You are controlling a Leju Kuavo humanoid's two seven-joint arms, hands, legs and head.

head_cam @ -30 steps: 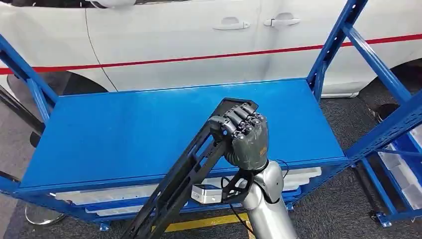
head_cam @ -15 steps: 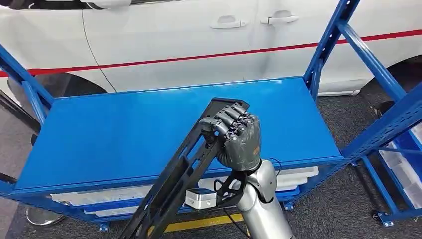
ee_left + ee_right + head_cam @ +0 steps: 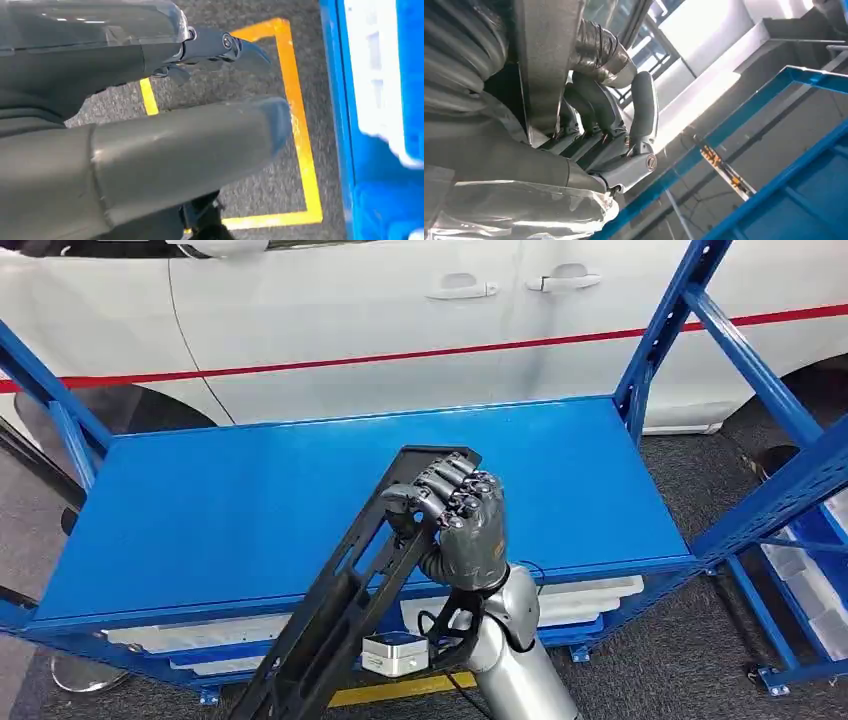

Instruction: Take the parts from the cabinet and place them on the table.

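A long black openwork frame part [image 3: 345, 615] slants up from the lower edge of the head view to above the front half of the blue table top [image 3: 230, 500]. My right hand [image 3: 462, 525] grips the part near its upper end, fingers wrapped over the rail. In the right wrist view the same hand [image 3: 619, 150] closes its fingers [image 3: 643, 107] around the part's grey bar [image 3: 544, 65]. My left hand [image 3: 150, 150] hangs over the floor with its thumb and a dark finger [image 3: 225, 47] spread, holding nothing.
A white car [image 3: 400, 320] stands right behind the table. Blue rack uprights [image 3: 745, 350] rise at the right and a blue post [image 3: 45, 390] at the left. White bins [image 3: 590, 600] sit under the table top. Yellow tape [image 3: 300, 135] marks the grey floor.
My right hand has carried the black part a little to the left over the table's front half. The grip on it is the same.
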